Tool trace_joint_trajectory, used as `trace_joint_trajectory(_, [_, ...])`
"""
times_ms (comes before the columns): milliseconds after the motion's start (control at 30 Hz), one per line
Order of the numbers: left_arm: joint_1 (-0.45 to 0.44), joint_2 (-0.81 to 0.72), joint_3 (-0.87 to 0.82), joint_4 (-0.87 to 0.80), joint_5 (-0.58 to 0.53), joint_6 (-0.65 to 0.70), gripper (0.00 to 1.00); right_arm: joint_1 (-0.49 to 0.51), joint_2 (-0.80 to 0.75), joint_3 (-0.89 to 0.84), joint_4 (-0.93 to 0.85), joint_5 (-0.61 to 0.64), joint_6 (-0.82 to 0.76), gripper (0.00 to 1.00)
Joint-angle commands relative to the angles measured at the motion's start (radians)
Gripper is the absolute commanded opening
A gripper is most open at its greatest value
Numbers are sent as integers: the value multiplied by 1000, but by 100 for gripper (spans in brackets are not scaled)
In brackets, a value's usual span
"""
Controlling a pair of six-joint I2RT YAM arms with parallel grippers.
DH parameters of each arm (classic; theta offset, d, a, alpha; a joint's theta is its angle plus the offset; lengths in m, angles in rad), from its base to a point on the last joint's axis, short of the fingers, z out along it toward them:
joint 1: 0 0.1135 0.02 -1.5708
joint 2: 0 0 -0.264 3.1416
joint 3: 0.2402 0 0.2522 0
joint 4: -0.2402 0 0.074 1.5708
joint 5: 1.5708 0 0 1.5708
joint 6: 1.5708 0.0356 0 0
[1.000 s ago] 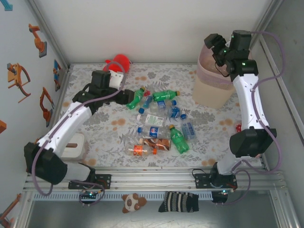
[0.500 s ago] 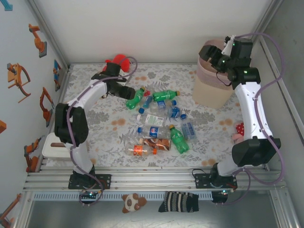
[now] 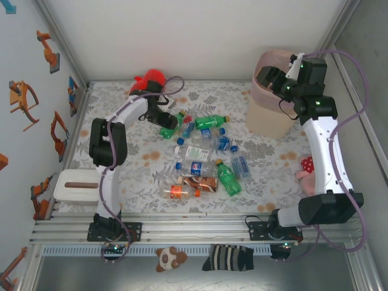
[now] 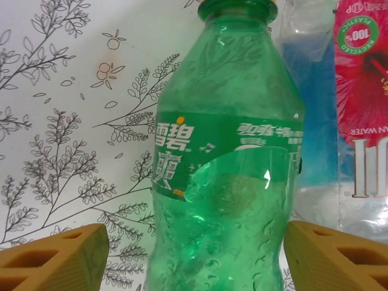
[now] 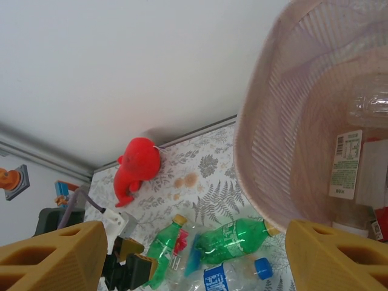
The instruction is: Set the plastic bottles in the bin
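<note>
Left gripper [image 4: 197, 257]: jaws stood apart on either side of a green dimpled plastic bottle [image 4: 224, 170] at the far left of the pile. Whether the orange fingers [image 4: 54, 260] touched it could not be told.
Right gripper [image 5: 195, 257]: jaws were spread wide with nothing between them, hanging at the mouth of the tall tapered beige-pink mesh bin [image 5: 273, 139] in the far right corner.
Bottles' place: the pile of plastic bottles [image 3: 203, 160] lay mid-table, a short gap from the bin. At least one clear bottle with a white label [image 5: 347, 163] lay inside it.
Open room: the floral-printed table cover [image 3: 121, 148] was bare left of the pile, up to a flat white box with a brown slot [image 3: 76, 185] at the near left. Pale walls closed the far side and both flanks, and a metal rail [image 3: 194, 225] ran along the near edge.
Count: three green bottles lay on the cover. The clear ones overlapped, roughly seven. There was one bin, one box and one red plush toy [image 3: 150, 79] at the far edge.
Textures: bottles were glossy and crumpled, with blue, orange and yellow caps. The bin's upper wall was fine mesh.
</note>
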Motion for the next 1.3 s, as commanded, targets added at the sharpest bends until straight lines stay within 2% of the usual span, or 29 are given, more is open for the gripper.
trace_joint_trajectory(0, [7, 32, 25, -68, 28, 40, 76, -2, -10, -24, 13, 8, -5, 76])
trace_joint_trajectory(767, [0, 38, -69, -54, 56, 30, 73, -2, -28, -62, 26, 12, 22, 75])
trace_joint_trajectory(1267, [4, -25, -108, -31, 51, 2, 56, -2, -36, -55, 35, 3, 33, 75])
